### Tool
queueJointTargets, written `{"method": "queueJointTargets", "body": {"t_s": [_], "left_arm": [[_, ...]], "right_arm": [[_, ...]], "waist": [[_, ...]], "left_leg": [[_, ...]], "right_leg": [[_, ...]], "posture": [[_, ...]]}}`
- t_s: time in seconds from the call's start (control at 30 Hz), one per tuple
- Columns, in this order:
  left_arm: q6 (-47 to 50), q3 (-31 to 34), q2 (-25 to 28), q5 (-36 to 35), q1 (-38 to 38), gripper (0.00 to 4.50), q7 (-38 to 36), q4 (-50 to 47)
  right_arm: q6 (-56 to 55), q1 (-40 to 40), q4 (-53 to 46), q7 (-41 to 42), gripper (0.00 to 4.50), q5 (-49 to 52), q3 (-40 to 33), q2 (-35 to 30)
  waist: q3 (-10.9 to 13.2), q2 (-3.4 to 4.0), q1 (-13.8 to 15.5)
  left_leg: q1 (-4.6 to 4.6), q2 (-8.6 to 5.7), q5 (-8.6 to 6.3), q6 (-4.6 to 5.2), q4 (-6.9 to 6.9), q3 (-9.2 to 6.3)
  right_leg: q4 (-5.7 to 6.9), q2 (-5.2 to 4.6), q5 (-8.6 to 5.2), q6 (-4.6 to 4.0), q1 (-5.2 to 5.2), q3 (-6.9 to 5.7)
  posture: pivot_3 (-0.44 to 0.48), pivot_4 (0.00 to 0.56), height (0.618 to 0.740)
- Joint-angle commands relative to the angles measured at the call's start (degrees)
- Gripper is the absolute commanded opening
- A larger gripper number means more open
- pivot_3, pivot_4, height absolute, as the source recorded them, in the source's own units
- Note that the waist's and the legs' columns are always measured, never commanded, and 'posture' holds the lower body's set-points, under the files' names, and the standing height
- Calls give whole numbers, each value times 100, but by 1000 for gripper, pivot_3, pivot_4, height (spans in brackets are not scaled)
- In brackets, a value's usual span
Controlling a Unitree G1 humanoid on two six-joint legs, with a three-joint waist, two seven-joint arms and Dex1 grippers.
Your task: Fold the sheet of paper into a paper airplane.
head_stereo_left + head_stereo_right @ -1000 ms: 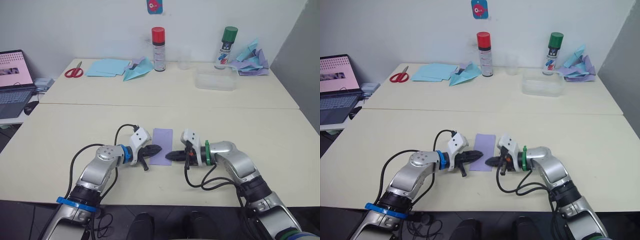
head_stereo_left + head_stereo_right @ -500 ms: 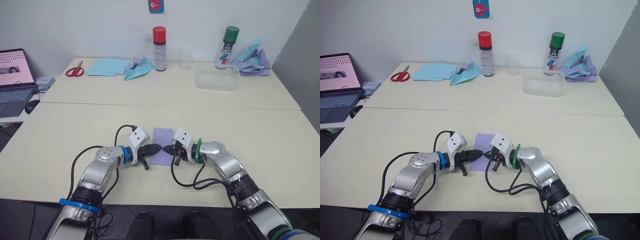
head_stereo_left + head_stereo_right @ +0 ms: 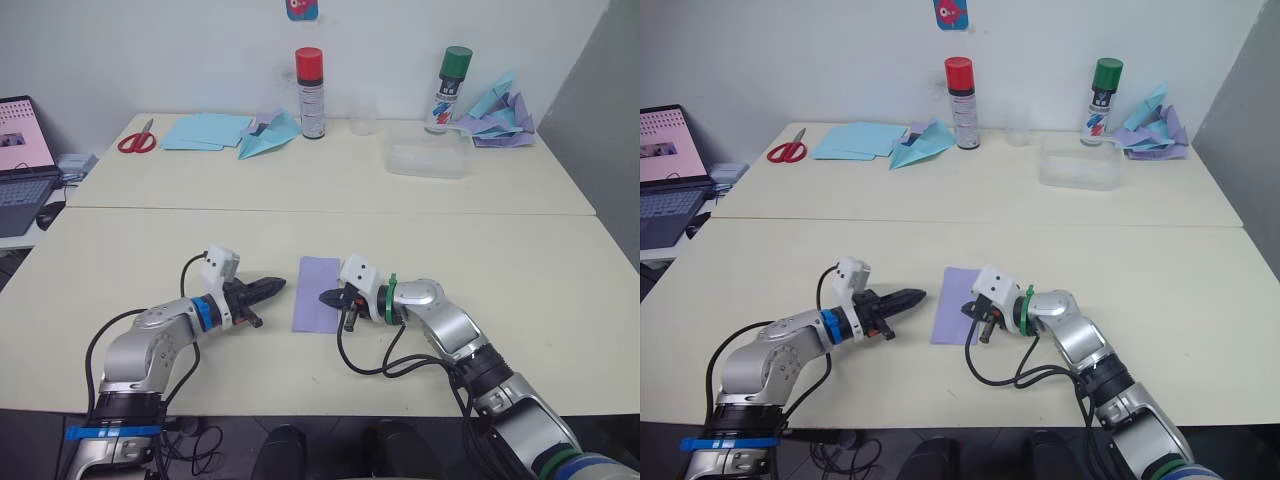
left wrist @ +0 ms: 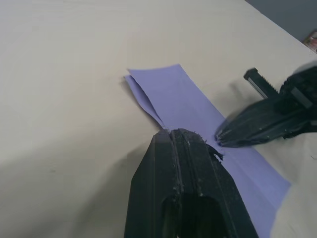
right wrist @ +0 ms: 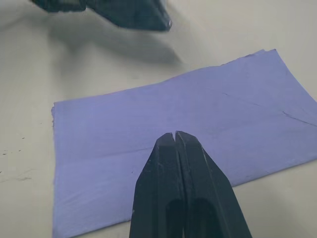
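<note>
lavender paper (image 3: 318, 307) lies flat near the front edge of the table (image 3: 500, 250), folded once lengthwise as far as i can judge, two layers showing at one end. no nose or wings yet, so most of the airplane is left. my right gripper (image 3: 330, 297), fingers pressed shut and holding nothing, rests its tip on the paper's right half. my left gripper (image 3: 272, 286), also shut and empty, hovers just beside the left edge, not touching. bare table lies open all around; the cans and blue sheets sit well apart at the back edge.
</note>
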Motion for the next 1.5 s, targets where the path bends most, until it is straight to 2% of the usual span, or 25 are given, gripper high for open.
{"method": "queueJointTargets", "body": {"t_s": [0.03,0.1,0.13,0.33,0.6,0.9,1.5], "left_arm": [[-195,6,-28,107,-139,0,108,-61],[-148,93,-37,3,-135,0,86,-87],[-81,122,-11,-88,-113,538,12,-132],[-196,12,81,32,-135,2192,-101,-63],[-412,-170,-167,168,-509,2192,-79,283],[-650,-282,-362,379,-1000,2192,-125,1120],[-298,-393,-338,277,-973,2192,-521,1005]], "right_arm": [[118,37,239,-127,19,-122,-54,-59],[129,43,222,-137,19,-122,-59,-56],[134,48,212,-142,0,-123,-60,-53],[156,55,180,-156,0,-118,-63,-42],[206,57,146,-186,0,-112,-76,-9],[260,49,118,-204,0,-110,-99,27],[322,62,81,-275,0,-85,-146,48]], "waist": [[0,0,0],[0,0,0],[0,0,0],[0,0,-1],[0,0,-1],[0,0,-3],[0,0,-6]], "left_leg": [[0,1,0,0,0,0],[0,5,0,0,-1,-3],[-1,7,0,0,-1,-4],[0,7,0,0,-2,-3],[-1,5,0,0,-1,-2],[-1,6,0,0,-1,-2],[-1,6,0,0,-1,-2]], "right_leg": [[0,0,0,0,-1,-1],[0,0,0,-1,-1,-2],[1,1,-1,-1,-2,-3],[1,8,-1,-1,-2,-2],[2,9,0,-1,-1,-2],[4,16,0,-1,-2,-2],[6,16,0,0,-2,-2]], "posture": [[0,150,740],[0,150,740],[0,150,740],[0,150,740],[0,150,740],[0,150,740],[0,150,740]]}}
